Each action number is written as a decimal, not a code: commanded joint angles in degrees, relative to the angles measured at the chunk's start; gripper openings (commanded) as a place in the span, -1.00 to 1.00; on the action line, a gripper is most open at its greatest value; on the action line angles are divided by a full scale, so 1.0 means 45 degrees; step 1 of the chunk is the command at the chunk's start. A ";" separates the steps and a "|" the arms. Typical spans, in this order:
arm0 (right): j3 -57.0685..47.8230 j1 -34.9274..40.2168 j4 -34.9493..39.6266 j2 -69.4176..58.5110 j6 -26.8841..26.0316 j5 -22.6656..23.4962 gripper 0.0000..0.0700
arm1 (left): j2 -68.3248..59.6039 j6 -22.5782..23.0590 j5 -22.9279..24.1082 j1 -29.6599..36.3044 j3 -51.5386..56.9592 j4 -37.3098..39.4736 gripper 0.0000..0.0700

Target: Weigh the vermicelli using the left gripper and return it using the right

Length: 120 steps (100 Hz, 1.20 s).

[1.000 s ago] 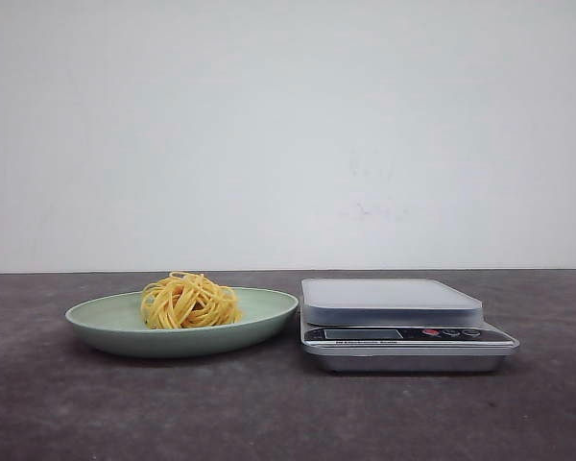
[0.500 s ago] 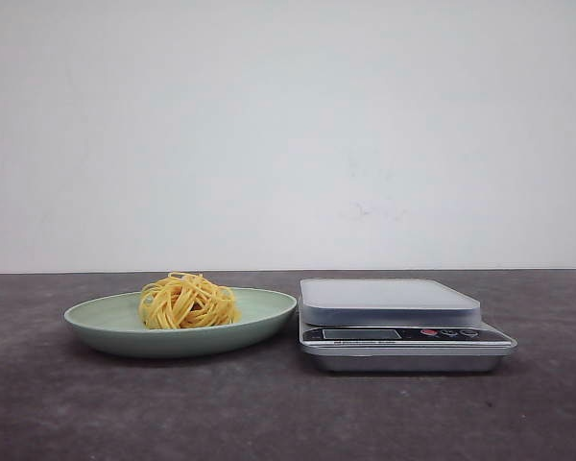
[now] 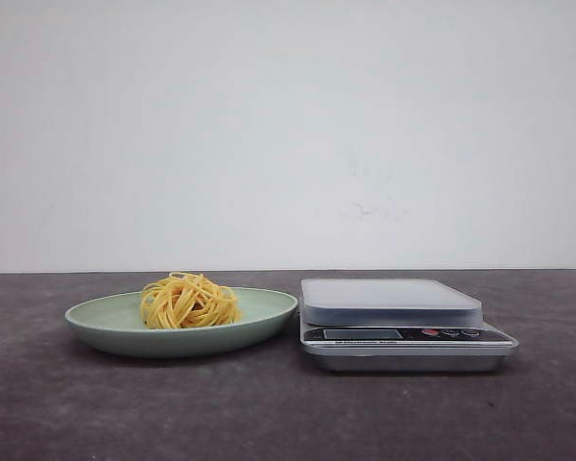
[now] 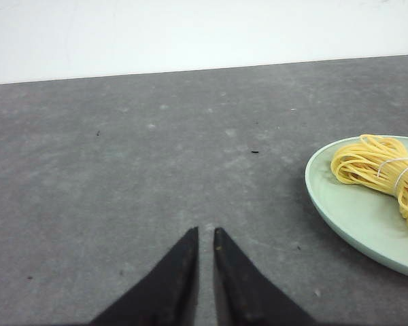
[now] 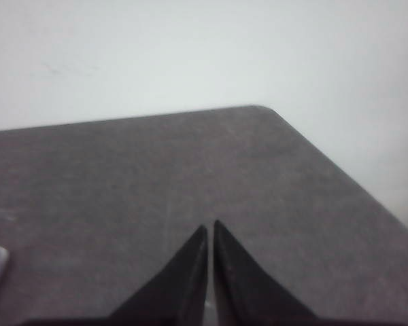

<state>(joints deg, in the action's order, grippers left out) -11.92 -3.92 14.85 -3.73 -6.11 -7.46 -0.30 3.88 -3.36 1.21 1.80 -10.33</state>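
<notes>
Neither arm shows in the front view; each claw appears only in its own wrist view, cut off at the frame edge. The pale green plate (image 3: 259,312) on the dark grey surface (image 3: 77,413) holds the vermicelli (image 3: 188,302), a yellow nest resting near its centre. Just beside the plate stands a kitchen scale (image 3: 403,327), its display too small to read. The left claw (image 4: 205,234) is closed, holding nothing, near the plate's rim. The right claw (image 5: 211,227) is likewise closed over bare surface.
</notes>
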 commanded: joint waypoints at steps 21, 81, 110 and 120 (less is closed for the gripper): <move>0.2025 -0.0335 -0.1141 0.0777 0.0311 0.0136 -0.98 | 0.0024 0.0121 -0.0063 0.0005 -0.0223 -0.0083 -0.99; 0.2487 -0.0325 -0.1141 0.0777 0.1404 0.1792 -0.98 | 0.0024 0.0121 -0.0063 0.0005 -0.0223 -0.0083 -0.99; 0.2482 -0.0325 -0.1350 0.0777 0.1404 0.1758 -0.98 | 0.0024 0.0121 -0.0063 0.0005 -0.0223 -0.0083 -0.99; 0.2482 -0.0325 -0.1350 0.0777 0.1404 0.1758 -0.98 | 0.0024 0.0121 -0.0063 0.0005 -0.0223 -0.0083 -0.99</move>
<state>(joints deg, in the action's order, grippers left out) -0.97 -5.32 9.56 -0.36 -0.19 0.43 -0.30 3.88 -3.38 1.21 1.80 -10.33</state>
